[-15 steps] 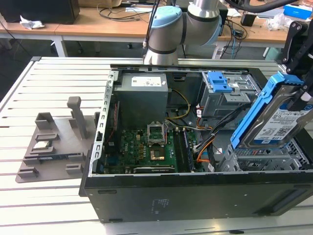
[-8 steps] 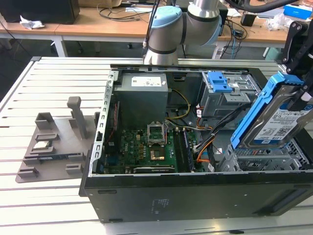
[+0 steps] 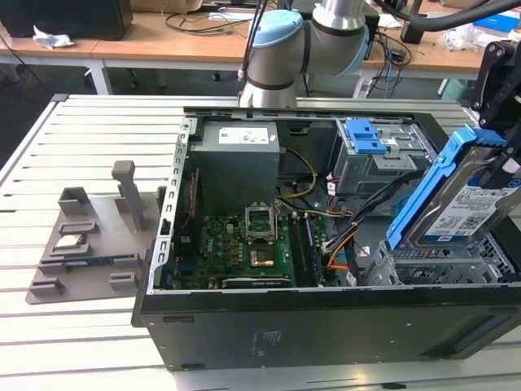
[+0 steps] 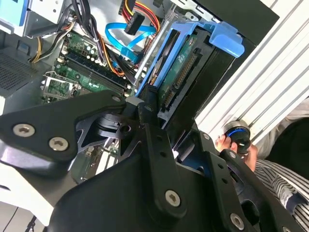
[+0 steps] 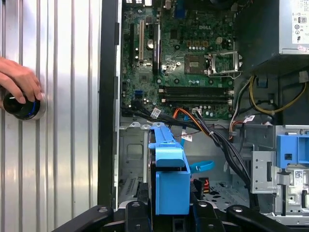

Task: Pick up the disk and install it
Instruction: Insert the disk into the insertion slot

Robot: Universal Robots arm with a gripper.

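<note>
The disk (image 3: 457,205), a silver drive with a white-and-blue label in a bright blue carrier, hangs tilted at the exterior view's right, over the metal drive bay (image 3: 440,267) of the open computer case (image 3: 326,326). My gripper (image 3: 493,147) is shut on the disk's upper end. In the second wrist view the disk (image 4: 186,63) sticks out from between my gripper's (image 4: 159,104) black fingers (image 4: 149,121). Edge-on in the first wrist view, the carrier (image 5: 169,179) is clamped in my gripper (image 5: 169,209) above the bay floor (image 5: 133,159).
Inside the case lie the motherboard (image 3: 244,244), a grey power supply box (image 3: 240,159), a drive cage with a blue latch (image 3: 366,138) and loose cables (image 3: 342,244). A grey fixture (image 3: 98,236) sits on the slatted table at the exterior view's left. A person's hand (image 5: 19,79) rests on a black knob (image 5: 21,107).
</note>
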